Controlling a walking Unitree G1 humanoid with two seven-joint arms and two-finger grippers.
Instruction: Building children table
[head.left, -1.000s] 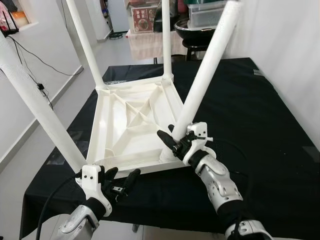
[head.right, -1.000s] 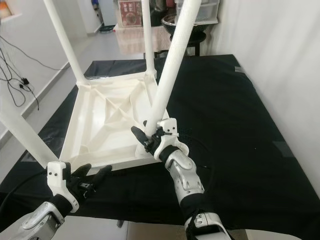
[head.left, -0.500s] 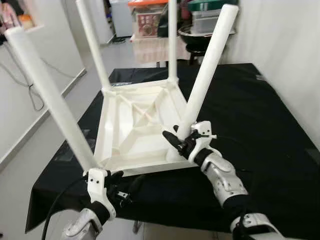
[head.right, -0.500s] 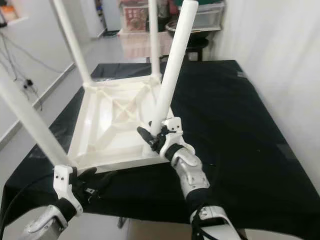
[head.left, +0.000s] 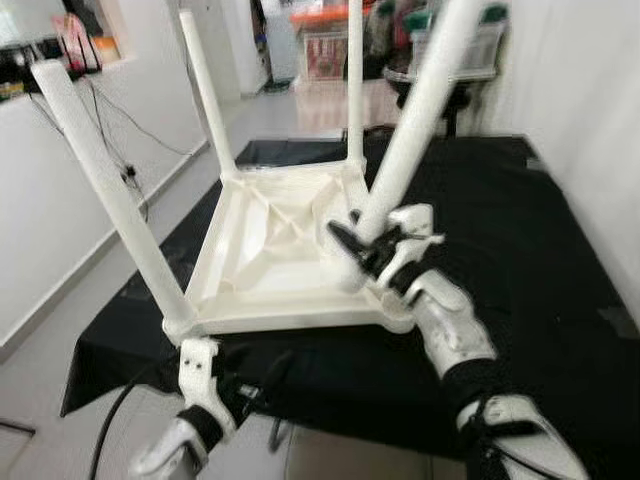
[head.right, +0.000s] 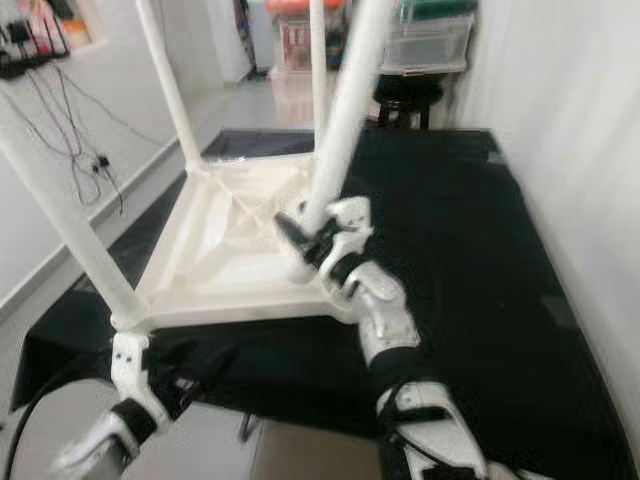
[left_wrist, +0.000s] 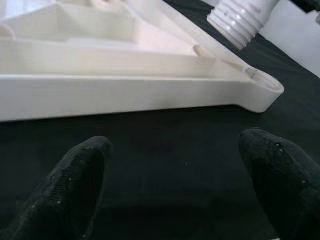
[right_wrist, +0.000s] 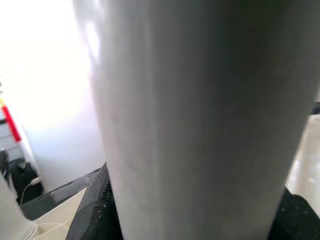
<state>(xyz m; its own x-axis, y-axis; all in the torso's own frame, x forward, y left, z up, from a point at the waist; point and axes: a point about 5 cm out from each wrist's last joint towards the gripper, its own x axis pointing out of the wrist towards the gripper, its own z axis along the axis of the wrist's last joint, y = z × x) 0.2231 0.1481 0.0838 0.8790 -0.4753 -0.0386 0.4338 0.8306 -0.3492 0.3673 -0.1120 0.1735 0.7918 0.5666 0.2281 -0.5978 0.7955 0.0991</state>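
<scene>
Right fingers: the right gripper (head.left: 362, 245), centre of the head view, is clamped around the lower end of the fourth leg (head.left: 415, 110); the wrist view has the black pads (right_wrist: 95, 210) pressed to either side of the white tube.
Left fingers: the left gripper (left_wrist: 177, 185) has its two fingers spread wide and holds nothing, low in the frame, just in front of the tabletop's near edge.
Why so: judging by the grip low on the tube, the right arm is steering the leg's end into its corner socket; the left wrist view has the leg's threaded end (left_wrist: 237, 22) hanging above the corner (left_wrist: 265, 92), not yet seated. The left arm looks to be waiting, perhaps to steady the top.
Table: the white plastic tabletop (head.left: 270, 270) lies upside down on the black cloth (head.left: 520, 230), middle-left of the frame, ribbed underside up.
Legs: three others stand from their corners; the held one leans toward the upper right.
</scene>
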